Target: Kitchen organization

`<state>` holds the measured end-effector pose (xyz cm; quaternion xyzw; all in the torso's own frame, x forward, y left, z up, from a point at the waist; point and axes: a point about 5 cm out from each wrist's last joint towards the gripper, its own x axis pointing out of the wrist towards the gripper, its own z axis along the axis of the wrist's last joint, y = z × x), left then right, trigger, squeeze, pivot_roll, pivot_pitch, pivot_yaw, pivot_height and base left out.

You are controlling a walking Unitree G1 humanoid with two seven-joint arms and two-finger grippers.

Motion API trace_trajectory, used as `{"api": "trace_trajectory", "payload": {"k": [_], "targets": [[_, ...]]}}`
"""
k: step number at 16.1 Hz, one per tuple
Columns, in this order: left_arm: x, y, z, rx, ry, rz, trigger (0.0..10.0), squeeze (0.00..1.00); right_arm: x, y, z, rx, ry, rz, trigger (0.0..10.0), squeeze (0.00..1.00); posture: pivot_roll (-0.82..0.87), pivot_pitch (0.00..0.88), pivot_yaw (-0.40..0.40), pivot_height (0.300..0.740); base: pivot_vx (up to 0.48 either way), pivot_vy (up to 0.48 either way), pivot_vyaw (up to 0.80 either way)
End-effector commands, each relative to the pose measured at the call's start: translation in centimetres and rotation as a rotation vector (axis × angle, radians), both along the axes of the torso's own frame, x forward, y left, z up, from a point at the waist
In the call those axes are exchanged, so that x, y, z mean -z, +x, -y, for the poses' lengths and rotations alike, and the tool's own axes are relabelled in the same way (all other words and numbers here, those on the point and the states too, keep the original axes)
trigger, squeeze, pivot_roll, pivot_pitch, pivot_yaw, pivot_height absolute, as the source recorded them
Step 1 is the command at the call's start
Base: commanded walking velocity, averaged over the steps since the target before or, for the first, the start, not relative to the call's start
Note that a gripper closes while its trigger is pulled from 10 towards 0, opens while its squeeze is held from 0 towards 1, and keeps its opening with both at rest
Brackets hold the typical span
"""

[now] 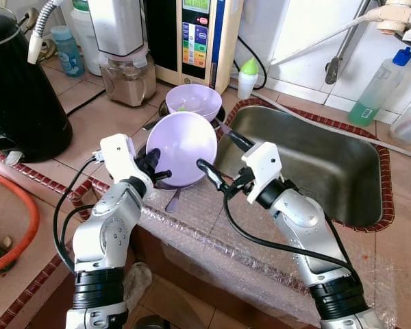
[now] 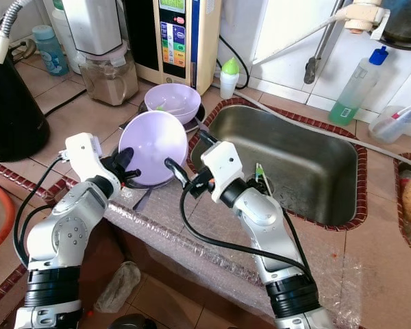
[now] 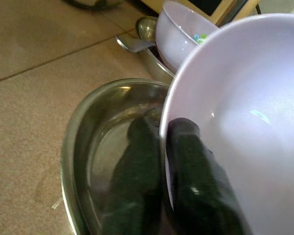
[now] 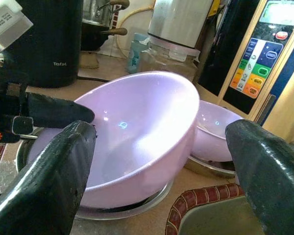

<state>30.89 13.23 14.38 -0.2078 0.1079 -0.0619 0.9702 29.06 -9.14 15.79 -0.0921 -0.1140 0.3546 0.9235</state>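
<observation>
Over the shallow steel dish (image 3: 95, 161) on the tiled desk (image 1: 103, 120), the left pincer (image 1: 159, 171) is pinching the rim of the tilted lilac plastic bowl (image 1: 183, 146). The right pincer (image 1: 222, 159) is waiting beside it, spread wide. I'd brace the far rim before moving toward the second lilac bowl (image 1: 194, 101).

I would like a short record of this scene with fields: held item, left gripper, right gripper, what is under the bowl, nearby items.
held item: tilted lilac bowl
left gripper: shut on the bowl's rim
right gripper: open, beside the bowl, not touching it
under the bowl: steel dish
nearby items: second lilac bowl behind, sink to the right
</observation>
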Motion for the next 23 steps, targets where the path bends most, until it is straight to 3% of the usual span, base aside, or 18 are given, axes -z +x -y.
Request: {"api": "trace_trajectory", "payload": {"k": [1, 8, 10, 12, 18, 20, 23], "targets": [[-0.7, 0.1, 0.1, -0.004, 0.003, 0.028, 0.0, 0.0, -0.2, 0.0, 0.0, -0.008, -0.004, 0.014, 10.0, 0.0, 0.03, 0.007, -0.024, 0.74, 0.0, 0.0, 0.0], [-1.7, 0.3, -0.3, -0.047, -0.007, 0.081, 0.0, 0.0, 0.0, 0.1, 0.0, -0.01, -0.009, 0.011, 10.0, 0.0, 0.03, 0.001, -0.029, 0.74, 0.0, 0.0, 0.0], [-2.8, 0.5, -0.3, -0.059, -0.001, 0.162, 0.0, 0.0, 0.0, 0.3, 0.1, -0.008, -0.009, 0.008, 10.0, 0.0, 0.03, 0.001, -0.03, 0.74, 0.0, 0.0, 0.0], [-3.6, 0.5, -0.1, -0.055, 0.003, 0.21, 0.0, 0.0, -1.3, 0.2, -0.3, -0.054, 0.107, -0.032, 10.0, 0.0, 0.03, 0.003, -0.029, 0.74, 0.0, 0.0, 0.0], [-3.6, 0.4, 0.6, -0.019, 0.038, 0.227, 0.0, 0.0, -2.6, -0.6, -1.9, -0.187, 0.2, -0.09, 10.0, 0.0, 0.03, 0.004, -0.026, 0.74, 0.0, 0.0, 0.0], [-3.7, 0.4, 0.7, -0.012, 0.033, 0.233, 0.0, 0.0, -2.8, -0.3, -1.9, -0.172, 0.217, -0.098, 10.0, 0.0, 0.03, 0.005, -0.028, 0.74, 0.0, 0.0, 0.0], [-3.8, 0.4, 0.8, -0.008, 0.031, 0.242, 0.0, 0.0, -2.8, 0.6, -1.8, -0.084, 0.166, -0.05, 10.0, 0.0, 0.03, 0.005, -0.028, 0.74, 0.0, 0.0, 0.0]]}}
